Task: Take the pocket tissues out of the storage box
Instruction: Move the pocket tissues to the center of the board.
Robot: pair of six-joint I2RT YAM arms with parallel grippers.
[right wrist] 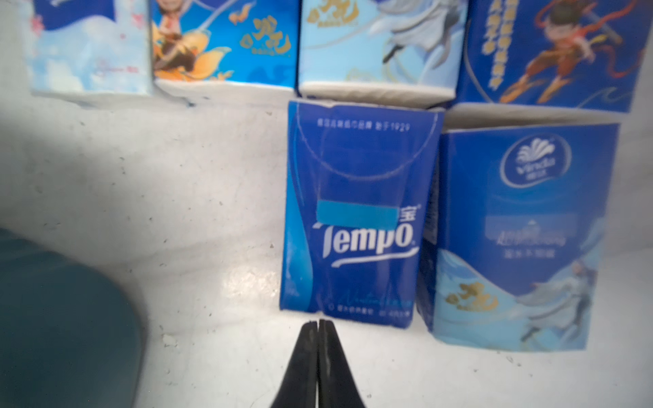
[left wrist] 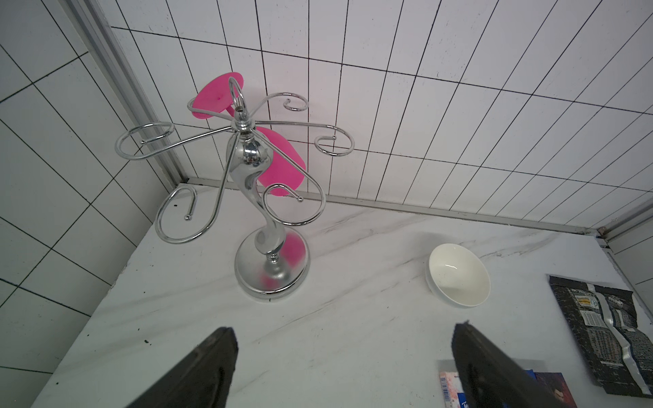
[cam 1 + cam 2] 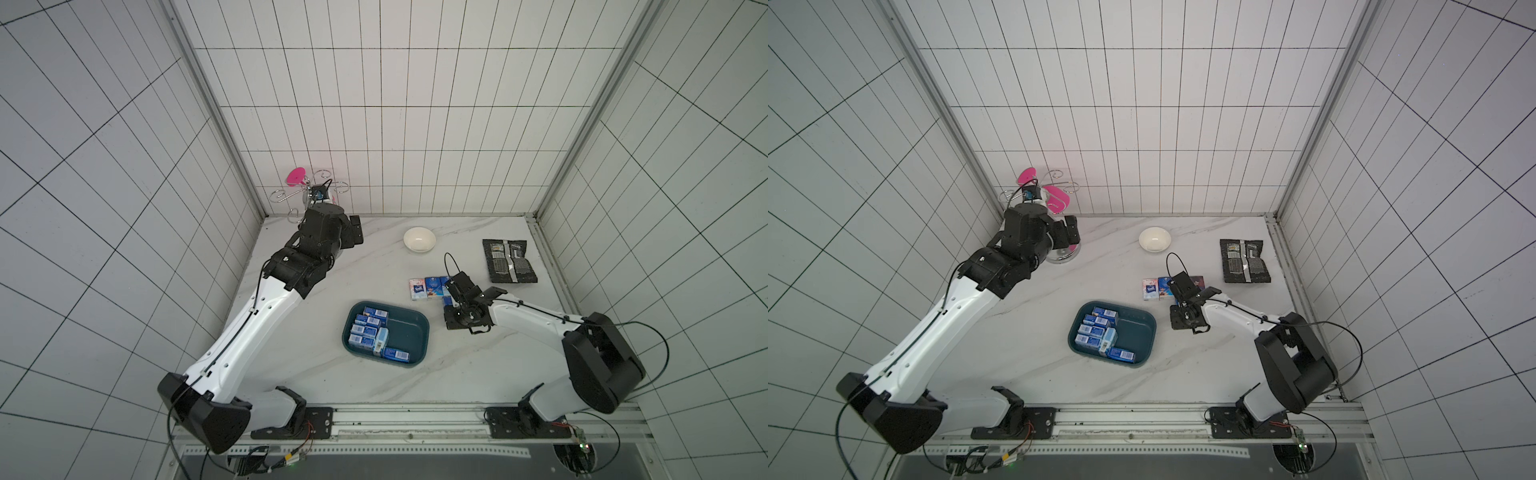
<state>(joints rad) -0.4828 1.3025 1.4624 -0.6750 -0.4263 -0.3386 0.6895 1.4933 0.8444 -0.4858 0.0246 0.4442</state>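
In both top views the dark teal storage box [image 3: 415,332] [image 3: 1142,332] sits mid-table, with several blue pocket tissues [image 3: 368,330] [image 3: 1096,332] packed in its left half. More packs [image 3: 424,287] [image 3: 1156,287] lie in a row on the table to the box's right and behind it. My right gripper [image 1: 318,323] [image 3: 453,297] is shut and empty, its tips just short of a blue Tempo pack [image 1: 357,212] lying beside a Vinda pack [image 1: 519,229]. A corner of the box [image 1: 63,318] shows beside it. My left gripper [image 2: 342,330] [image 3: 353,232] hangs open and empty at the back left.
A white bowl [image 3: 419,240] [image 2: 459,275] stands near the back wall. A black foil packet [image 3: 509,261] [image 2: 607,332] lies at the back right. A chrome stand [image 2: 272,268] [image 3: 307,191] carrying a pink glass fills the back left corner, close to my left gripper.
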